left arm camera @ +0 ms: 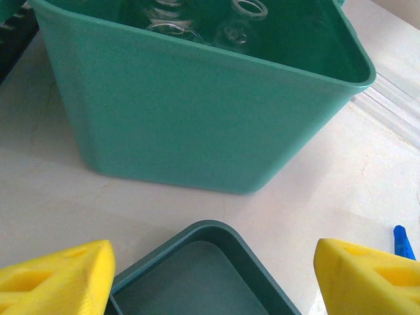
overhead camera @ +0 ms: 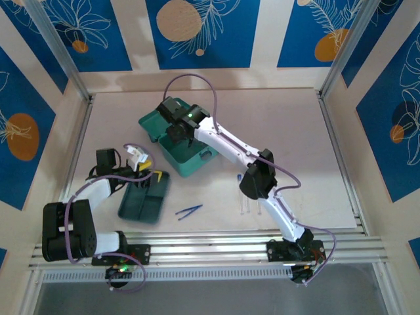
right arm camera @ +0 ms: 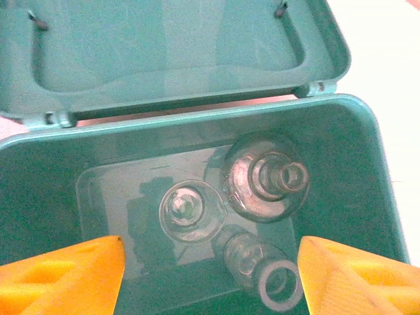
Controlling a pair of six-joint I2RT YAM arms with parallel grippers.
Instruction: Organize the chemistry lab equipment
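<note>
Glassware, three small clear glass vessels (right arm camera: 266, 177), stands inside the open teal hinged plastic case (right arm camera: 367, 164) on the right wrist camera, with the right gripper (right arm camera: 210, 279) above it, jaws apart and empty. On the left wrist camera, the left gripper (left arm camera: 213, 275) faces the case's outer wall, jaws apart and empty, over the dark-green divided tray (left arm camera: 226, 239). From above, that tray lies just near-left of the case; blue tweezers (overhead camera: 189, 211) and thin clear tubes (overhead camera: 248, 200) lie nearer than the case.

Pale table (overhead camera: 295, 151), blue leaf-patterned wall panels (overhead camera: 230, 46), perhaps aluminium rail (overhead camera: 216, 248) along near edge
</note>
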